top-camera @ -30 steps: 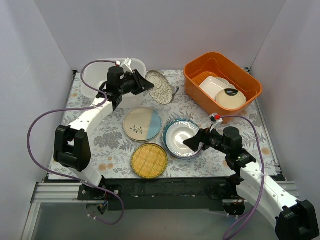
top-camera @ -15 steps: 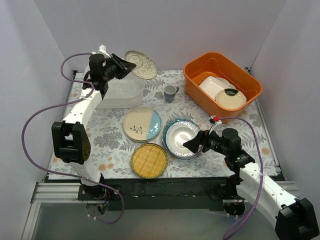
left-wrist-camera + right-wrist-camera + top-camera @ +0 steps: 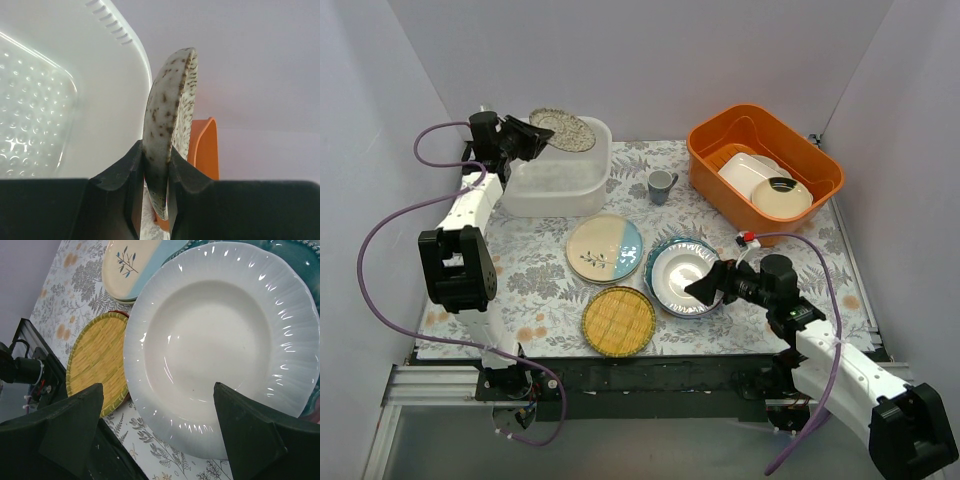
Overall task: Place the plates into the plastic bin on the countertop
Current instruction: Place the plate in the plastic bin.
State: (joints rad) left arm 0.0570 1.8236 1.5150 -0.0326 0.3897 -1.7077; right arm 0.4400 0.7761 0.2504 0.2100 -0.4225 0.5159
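My left gripper [image 3: 533,133] is shut on the rim of a brown-speckled plate [image 3: 563,129], holding it above the back of the translucent plastic bin [image 3: 582,185]. In the left wrist view the plate [image 3: 170,110] stands edge-on between the fingers [image 3: 127,175], with the bin's wall [image 3: 100,75] behind it. On the countertop [image 3: 530,270] lie a cream-and-light-blue leaf plate [image 3: 605,248], a yellow woven plate [image 3: 618,321] and a pale ribbed plate [image 3: 680,275] resting on a teal plate [image 3: 663,254]. My right gripper [image 3: 705,286] stands open over the right part of the pale plate [image 3: 225,345], with nothing between its jaws.
An orange bin [image 3: 712,165] at the back right holds a white rectangular dish [image 3: 748,170] and a round cream dish [image 3: 782,197]. A small grey cup [image 3: 661,186] stands between the two bins. White walls enclose the countertop on three sides.
My left arm has carried the speckled plate from beside the bin's right end up and back-left to above the bin. The right arm has barely moved.
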